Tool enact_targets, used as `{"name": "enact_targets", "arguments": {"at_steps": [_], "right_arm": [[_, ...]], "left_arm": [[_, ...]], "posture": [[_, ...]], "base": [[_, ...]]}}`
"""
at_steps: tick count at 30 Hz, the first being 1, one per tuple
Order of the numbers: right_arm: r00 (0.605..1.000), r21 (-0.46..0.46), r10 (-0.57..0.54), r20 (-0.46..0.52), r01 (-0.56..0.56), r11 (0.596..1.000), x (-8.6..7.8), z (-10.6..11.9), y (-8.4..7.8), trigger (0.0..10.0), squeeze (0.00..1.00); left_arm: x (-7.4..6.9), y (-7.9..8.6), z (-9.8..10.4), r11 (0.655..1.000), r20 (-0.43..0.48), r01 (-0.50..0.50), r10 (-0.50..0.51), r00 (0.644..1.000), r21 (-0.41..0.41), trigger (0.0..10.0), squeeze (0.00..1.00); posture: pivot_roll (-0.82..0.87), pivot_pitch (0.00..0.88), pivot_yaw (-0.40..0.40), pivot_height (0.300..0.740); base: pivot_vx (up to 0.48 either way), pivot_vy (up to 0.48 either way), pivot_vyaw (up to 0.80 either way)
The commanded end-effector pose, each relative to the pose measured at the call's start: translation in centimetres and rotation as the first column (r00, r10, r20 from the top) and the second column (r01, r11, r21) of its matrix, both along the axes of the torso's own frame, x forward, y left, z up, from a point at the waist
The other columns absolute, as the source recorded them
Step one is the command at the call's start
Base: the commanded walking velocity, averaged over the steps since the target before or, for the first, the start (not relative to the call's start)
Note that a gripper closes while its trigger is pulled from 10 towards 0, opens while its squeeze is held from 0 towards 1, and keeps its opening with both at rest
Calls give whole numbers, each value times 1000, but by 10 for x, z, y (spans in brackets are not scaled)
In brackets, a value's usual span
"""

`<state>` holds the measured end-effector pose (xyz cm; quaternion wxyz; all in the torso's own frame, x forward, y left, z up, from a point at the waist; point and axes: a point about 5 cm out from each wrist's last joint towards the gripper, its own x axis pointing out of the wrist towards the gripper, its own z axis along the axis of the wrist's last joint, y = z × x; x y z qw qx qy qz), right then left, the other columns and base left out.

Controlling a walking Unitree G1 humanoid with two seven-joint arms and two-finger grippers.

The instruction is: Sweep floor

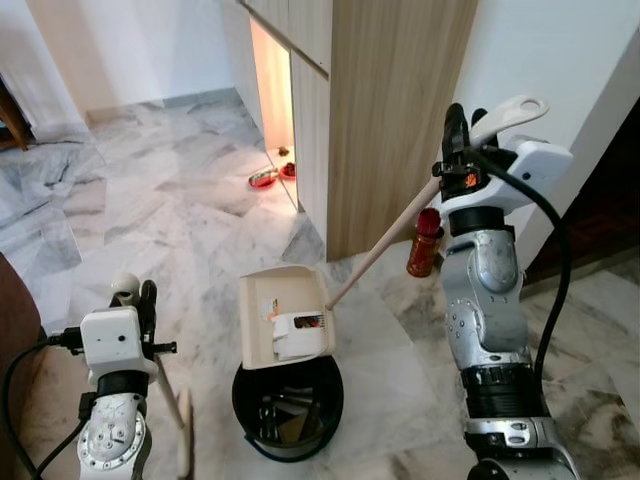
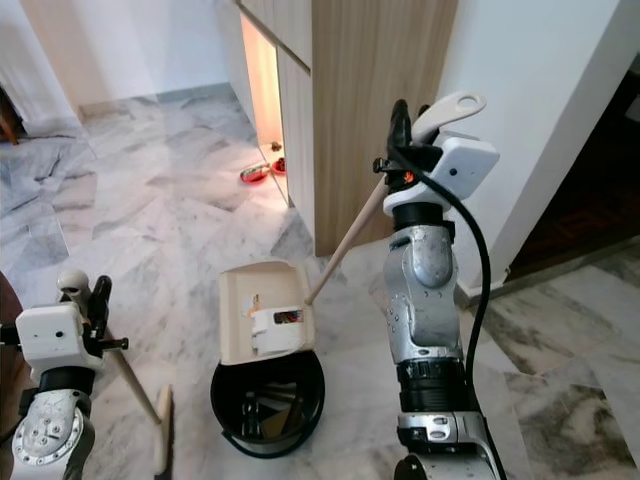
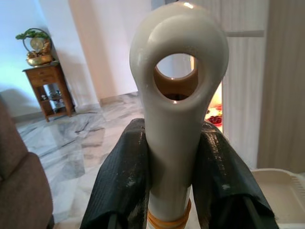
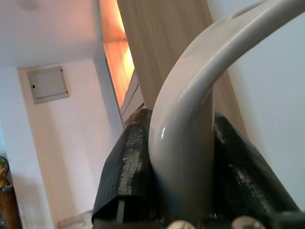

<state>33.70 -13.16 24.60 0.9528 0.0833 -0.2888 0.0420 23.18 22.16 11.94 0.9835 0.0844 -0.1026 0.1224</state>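
A cream dustpan (image 1: 285,315) on a long wooden handle (image 1: 385,243) hangs tilted, mouth down, over a black bin (image 1: 290,405) that holds some debris. My right gripper (image 1: 458,125) is raised high and shut on the handle's cream looped end (image 4: 190,119), black fingers (image 4: 126,167) on both sides. Low on the left, my left gripper (image 1: 140,295) is shut on the top of the broom handle (image 3: 176,95). The broom stick (image 1: 172,395) slants down to its head (image 2: 162,440) on the marble floor beside the bin.
A tall wooden cabinet (image 1: 390,110) stands just behind the bin, with a red bottle (image 1: 424,243) at its corner and red bowls (image 1: 265,178) in the lit gap. A brown sofa edge (image 1: 10,330) is at the left. Open marble floor (image 1: 170,210) stretches ahead and left.
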Motion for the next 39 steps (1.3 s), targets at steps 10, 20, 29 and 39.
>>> {"name": "enact_targets", "arguments": {"at_steps": [10, 20, 29, 39], "right_arm": [[970, -95, 191, 153, -177, 980, -29, 16, 44, 10000, 0], [929, -185, 313, 199, -278, 943, -49, 16, 72, 10000, 0], [901, -297, 369, 229, -296, 908, -62, 16, 85, 10000, 0], [866, -430, 429, 257, -295, 853, -77, 12, 99, 10000, 0]], "left_arm": [[3, -2, 7, 1000, 41, 6, -6, 999, 17, 10000, 0], [4, -3, 6, 1000, 44, 7, -7, 999, 12, 10000, 0], [5, -5, 7, 1000, 51, 12, -13, 999, 6, 10000, 0], [6, -6, 7, 1000, 56, 17, -17, 998, 2, 10000, 0]], "posture": [[142, 10, 36, 740], [138, 9, 32, 740], [136, 10, 29, 740], [134, 9, 28, 740]], "base": [[0, 0, 0], [0, 0, 0], [0, 0, 0], [0, 0, 0]]}}
